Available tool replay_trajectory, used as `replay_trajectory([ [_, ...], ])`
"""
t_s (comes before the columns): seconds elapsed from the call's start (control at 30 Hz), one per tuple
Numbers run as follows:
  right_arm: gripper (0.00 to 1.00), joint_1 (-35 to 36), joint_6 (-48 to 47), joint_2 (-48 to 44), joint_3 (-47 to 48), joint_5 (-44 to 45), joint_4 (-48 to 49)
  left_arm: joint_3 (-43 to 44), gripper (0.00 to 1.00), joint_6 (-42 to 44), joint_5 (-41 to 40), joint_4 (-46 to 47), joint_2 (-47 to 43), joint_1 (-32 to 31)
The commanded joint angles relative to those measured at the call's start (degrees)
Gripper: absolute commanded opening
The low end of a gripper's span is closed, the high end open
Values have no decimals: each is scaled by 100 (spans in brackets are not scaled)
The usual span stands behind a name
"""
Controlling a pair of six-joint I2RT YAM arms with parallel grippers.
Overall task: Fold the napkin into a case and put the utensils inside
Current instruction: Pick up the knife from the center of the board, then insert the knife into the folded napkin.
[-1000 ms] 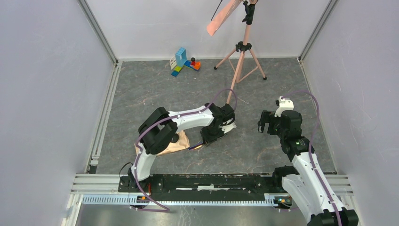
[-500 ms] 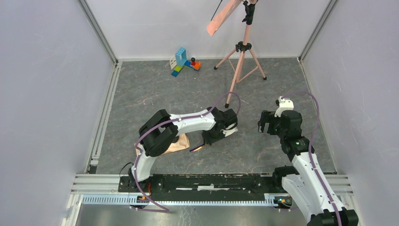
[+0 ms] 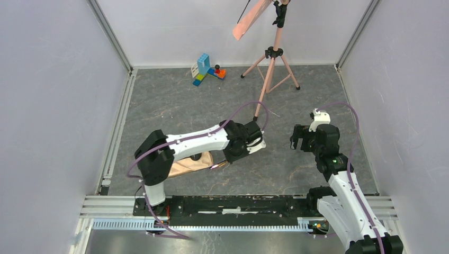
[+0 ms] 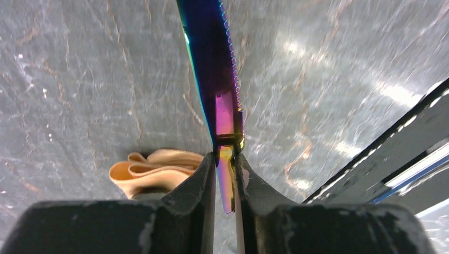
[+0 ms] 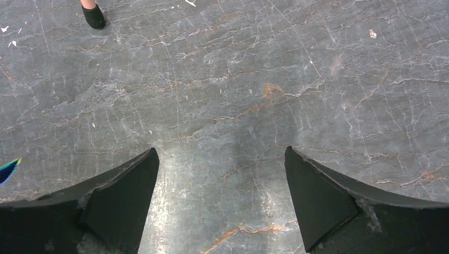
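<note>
left tool (image 4: 225, 159): clamped on the handle end of the iridescent knife (image 4: 212, 63), blade sticking out ahead | folded napkin (image 4: 153, 166): lying on bench (image 4: 79, 79), just beside that tool | right tool (image 5: 219, 174): wide open, holding nothing, over bench, well apart

Tripod leg (image 3: 262, 90) close beyond left gripper (image 3: 226, 160)

A pink tripod (image 3: 273, 53) stands just beyond the left hand (image 3: 226, 160); coloured toy blocks (image 3: 207, 70) lie farther back on the grey desk (image 3: 169, 106)
</note>
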Motion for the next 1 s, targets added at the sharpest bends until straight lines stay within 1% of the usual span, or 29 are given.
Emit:
replay_trajectory([
  [0.0,95,-16,-67,-53,-5,-20,209,-649,2,858,-331,89,-750,21],
  [0.07,95,5,-67,-51,-6,-166,218,-1120,2,1165,-399,360,-1113,65],
  [0.2,95,100,-62,-54,7,-153,223,-1821,2,1556,-222,827,-1805,433],
  [0.33,95,249,-71,-54,-12,-104,237,-2394,2,2057,199,1517,-2395,790],
  [0.47,96,338,-82,-79,6,-71,202,-2461,2,2170,334,1410,-2375,962],
  [0.73,96,465,-82,-115,-9,61,222,-2643,2,2220,438,1532,-2246,1168],
  [0.97,96,571,-84,-150,-13,121,218,-2962,2,2290,438,1751,-2313,1279],
])
